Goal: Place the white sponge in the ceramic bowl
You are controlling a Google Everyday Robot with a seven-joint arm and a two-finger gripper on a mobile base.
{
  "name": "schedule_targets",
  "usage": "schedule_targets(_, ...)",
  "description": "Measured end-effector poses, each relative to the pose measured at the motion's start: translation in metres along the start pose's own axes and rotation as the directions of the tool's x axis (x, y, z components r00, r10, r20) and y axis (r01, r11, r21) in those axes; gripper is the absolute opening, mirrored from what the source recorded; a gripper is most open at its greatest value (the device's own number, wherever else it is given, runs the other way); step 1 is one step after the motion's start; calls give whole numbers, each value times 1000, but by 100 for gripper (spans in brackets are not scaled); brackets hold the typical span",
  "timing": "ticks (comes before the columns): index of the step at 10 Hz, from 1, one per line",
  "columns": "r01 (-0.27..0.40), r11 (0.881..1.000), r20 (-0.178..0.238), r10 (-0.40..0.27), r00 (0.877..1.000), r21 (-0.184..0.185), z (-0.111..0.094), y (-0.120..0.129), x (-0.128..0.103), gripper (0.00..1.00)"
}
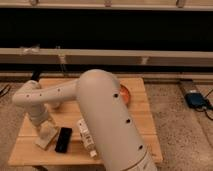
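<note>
The table (145, 117) is of light wood, matt, and the lines between its boards can be seen. The robot arm (100, 107) has a smooth white shell that looks like plastic, with a soft shine and small dark dots. Its gripper (45, 129), low over the front left part of the table and right at the white sponge (45, 142), has the same pale finish. The sponge looks soft, dull and cream-coloured. The black slab (63, 139) beside it is smooth and dark. The ceramic bowl (125, 93) shows a smooth orange-red surface. The floor (180, 125) is speckled, like stone.
</note>
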State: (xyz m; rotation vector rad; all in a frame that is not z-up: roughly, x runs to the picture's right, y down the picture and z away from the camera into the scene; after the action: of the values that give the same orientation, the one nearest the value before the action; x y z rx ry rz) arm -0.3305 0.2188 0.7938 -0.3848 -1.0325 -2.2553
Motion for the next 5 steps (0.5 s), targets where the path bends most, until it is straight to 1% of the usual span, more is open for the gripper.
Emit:
schedule_targets(3,-2,1000,18,1,1000,16,8,8,-1,63)
schedule_targets(4,1,1000,27,-2,1000,21,11,9,-3,61)
schedule_targets(5,10,1000,39,-11,999,29,13,8,-4,52)
